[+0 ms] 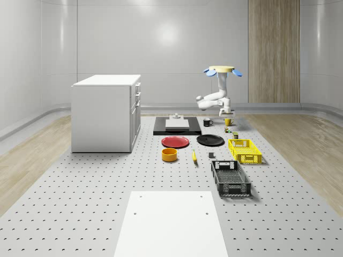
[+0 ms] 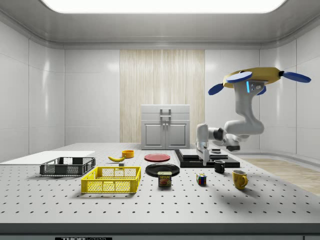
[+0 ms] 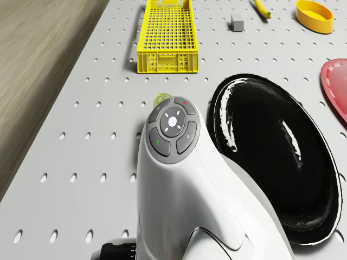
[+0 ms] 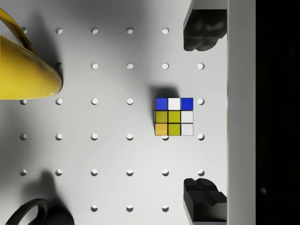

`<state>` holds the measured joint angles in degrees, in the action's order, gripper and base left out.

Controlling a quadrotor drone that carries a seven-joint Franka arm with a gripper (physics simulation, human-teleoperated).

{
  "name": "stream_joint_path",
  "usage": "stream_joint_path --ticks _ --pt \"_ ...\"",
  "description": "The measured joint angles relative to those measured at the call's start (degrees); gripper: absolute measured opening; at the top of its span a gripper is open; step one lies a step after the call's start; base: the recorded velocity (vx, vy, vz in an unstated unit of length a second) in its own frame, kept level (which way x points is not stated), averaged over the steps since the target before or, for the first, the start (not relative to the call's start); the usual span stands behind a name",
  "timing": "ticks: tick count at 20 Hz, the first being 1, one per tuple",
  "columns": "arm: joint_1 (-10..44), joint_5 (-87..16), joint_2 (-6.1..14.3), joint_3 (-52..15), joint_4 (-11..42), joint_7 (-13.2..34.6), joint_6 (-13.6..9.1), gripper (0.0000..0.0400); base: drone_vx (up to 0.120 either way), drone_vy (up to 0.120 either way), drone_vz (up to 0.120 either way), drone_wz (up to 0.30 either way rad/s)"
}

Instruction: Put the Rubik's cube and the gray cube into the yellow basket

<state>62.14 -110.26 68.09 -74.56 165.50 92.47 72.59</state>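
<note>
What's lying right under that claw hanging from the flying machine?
A small multicoloured Rubik's cube sits on the perforated grey table below the open black two-finger gripper, untouched. Its top shows blue, white and yellow squares. Its underside and far faces are hidden.

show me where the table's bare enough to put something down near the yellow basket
Bare table lies right of the yellow basket in the whole-scene view. It is crowded behind the basket, around the Rubik's cube, yellow mug and black plate.

Can [image 2: 164, 179] label: "SPAM" (small, barely legible).
</note>
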Motion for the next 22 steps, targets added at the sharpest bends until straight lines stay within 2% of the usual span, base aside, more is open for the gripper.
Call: stream_joint_path --ticks 13,17,22 --pt "1.05 1.71 3.37 -0.95 -0.23 0.99 3.11 0.0400 0.000 -0.009 -0.120 0.000" --pt "1.29 1.94 4.40 -0.94 -0.32 1.20 4.13 0.0400 0.000 0.000 0.000 0.000" --pt "1.42 -0.37 6.07 1.82 -1.03 0.99 6.66 0.0400 0.000 0.000 0.000 0.000"
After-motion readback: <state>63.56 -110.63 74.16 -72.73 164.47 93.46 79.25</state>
